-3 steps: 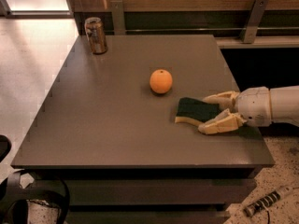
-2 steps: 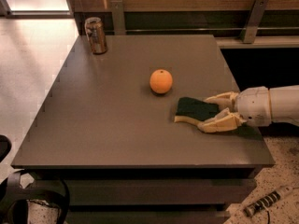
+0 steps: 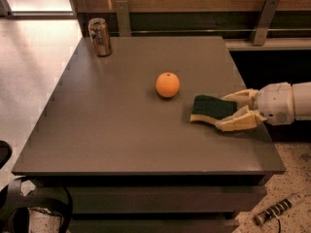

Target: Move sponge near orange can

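The sponge (image 3: 211, 108), dark green on top with a yellow foam layer, is held in my gripper just above the grey table (image 3: 107, 120) at the right side. My gripper (image 3: 232, 109) reaches in from the right and its cream fingers (image 3: 238, 122) stand on either side of the sponge's right end, one behind it and one in front. The orange can (image 3: 100, 37), coppery with a silver rim, stands upright at the table's far left corner, far from the sponge.
A round orange fruit (image 3: 167, 85) sits near the table's middle, just left of the sponge. A wooden wall with metal brackets (image 3: 265, 21) runs behind the table. Dark gear (image 3: 29, 208) lies on the floor at lower left.
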Controlling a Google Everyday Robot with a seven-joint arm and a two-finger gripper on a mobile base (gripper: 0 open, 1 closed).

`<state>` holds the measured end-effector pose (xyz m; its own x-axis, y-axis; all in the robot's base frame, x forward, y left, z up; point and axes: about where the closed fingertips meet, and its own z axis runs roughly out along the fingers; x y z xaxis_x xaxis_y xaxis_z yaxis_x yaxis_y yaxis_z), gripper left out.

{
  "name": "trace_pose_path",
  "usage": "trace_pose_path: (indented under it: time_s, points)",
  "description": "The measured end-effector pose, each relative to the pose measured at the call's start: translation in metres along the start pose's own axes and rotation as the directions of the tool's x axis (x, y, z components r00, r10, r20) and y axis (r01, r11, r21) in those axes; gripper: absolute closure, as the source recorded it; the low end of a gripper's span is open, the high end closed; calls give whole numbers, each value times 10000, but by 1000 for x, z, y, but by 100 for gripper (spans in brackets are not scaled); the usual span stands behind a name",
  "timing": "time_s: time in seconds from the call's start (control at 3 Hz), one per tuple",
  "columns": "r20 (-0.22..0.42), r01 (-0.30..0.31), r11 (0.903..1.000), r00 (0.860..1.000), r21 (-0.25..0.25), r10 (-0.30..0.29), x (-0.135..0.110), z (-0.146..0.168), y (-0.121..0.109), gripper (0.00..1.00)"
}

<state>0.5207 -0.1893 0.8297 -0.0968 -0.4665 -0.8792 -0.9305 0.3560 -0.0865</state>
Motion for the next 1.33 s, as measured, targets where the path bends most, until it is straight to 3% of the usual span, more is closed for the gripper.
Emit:
trace_pose_path:
  time_s: [0.33,0.67,1.33]
  points:
    - [-116,224,9992,9997,325,-220,-11,-25,-20,100]
    - [-49,238,9943,9997,1038,-234,-29,-47,-56,100]
    - [-109,-337,9791,9993,2004,366,-71,-65,-128,100]
